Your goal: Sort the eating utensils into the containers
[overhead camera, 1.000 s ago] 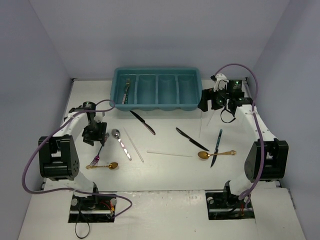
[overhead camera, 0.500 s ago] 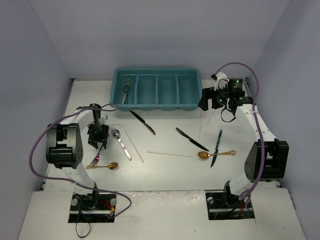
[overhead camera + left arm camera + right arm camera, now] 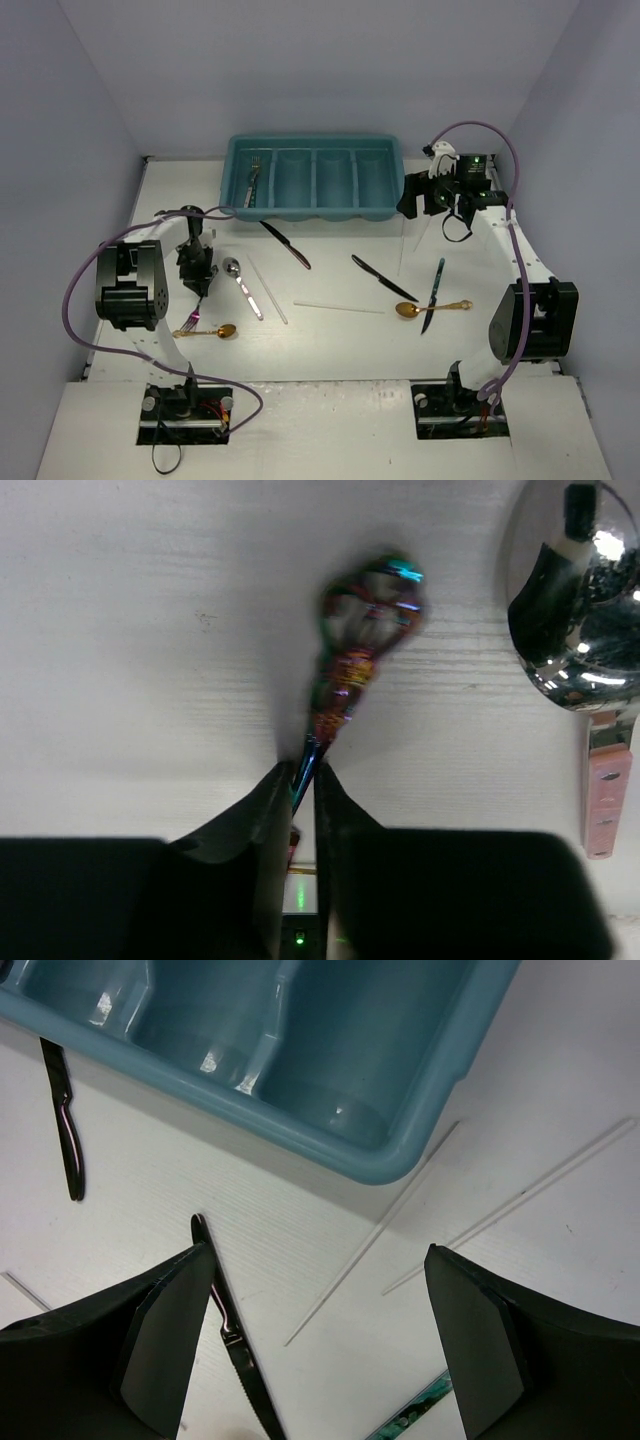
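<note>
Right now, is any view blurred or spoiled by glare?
Left wrist: the iridescent utensil pinched by the left gripper is smeared at its far end; the silver spoon bowl carries hot glare. Right wrist: sharp, small highlights on the teal tray. Top external: even, soft shadows.

Tray (image 3: 313, 140) at far edge, centre; tray fork (image 3: 252, 178) in its leftmost compartment. Left knife (image 3: 285, 244) just in front of tray. Middle knife (image 3: 384, 278) further right, then right knife (image 3: 437, 280) crossing right spoon (image 3: 406, 310). Left side: table fork (image 3: 345, 680), left spoon (image 3: 241, 285) beside it, left stick (image 3: 267, 290) just right of that. Near spoon (image 3: 207, 331) closest to the bases. Middle stick (image 3: 338, 308) mid-table.
</note>
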